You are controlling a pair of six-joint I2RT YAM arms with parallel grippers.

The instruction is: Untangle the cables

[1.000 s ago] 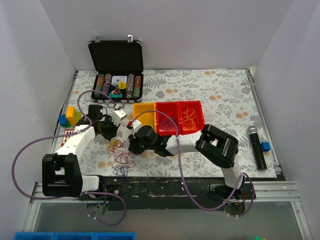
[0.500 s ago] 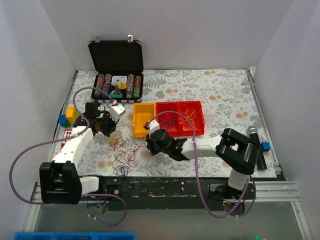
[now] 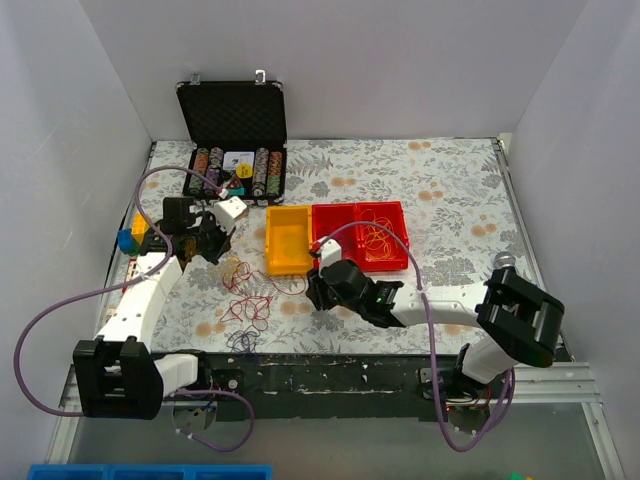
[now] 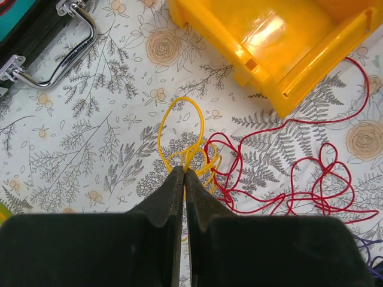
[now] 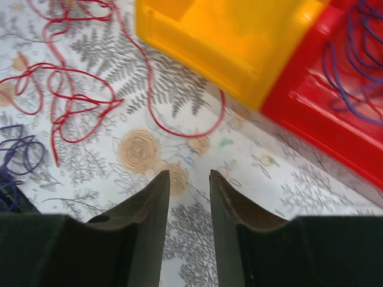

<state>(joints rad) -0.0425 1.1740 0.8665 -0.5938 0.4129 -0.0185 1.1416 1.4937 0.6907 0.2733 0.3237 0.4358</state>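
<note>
Left jaws shut on yellow loop (image 4: 181,98) at their tips; right jaws part-open, empty; cables (image 3: 248,302) look light, springy: pinch single strands.

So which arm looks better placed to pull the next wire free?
Probably the left. The left gripper is shut on the yellow cable, apparently pinching its loops. The right gripper is open above bare tablecloth near the yellow bin, with the red cable beyond its tips.

1 yellow bin (image 3: 287,240), 2 red bins (image 3: 385,262), 1 case (image 3: 232,115).
</note>
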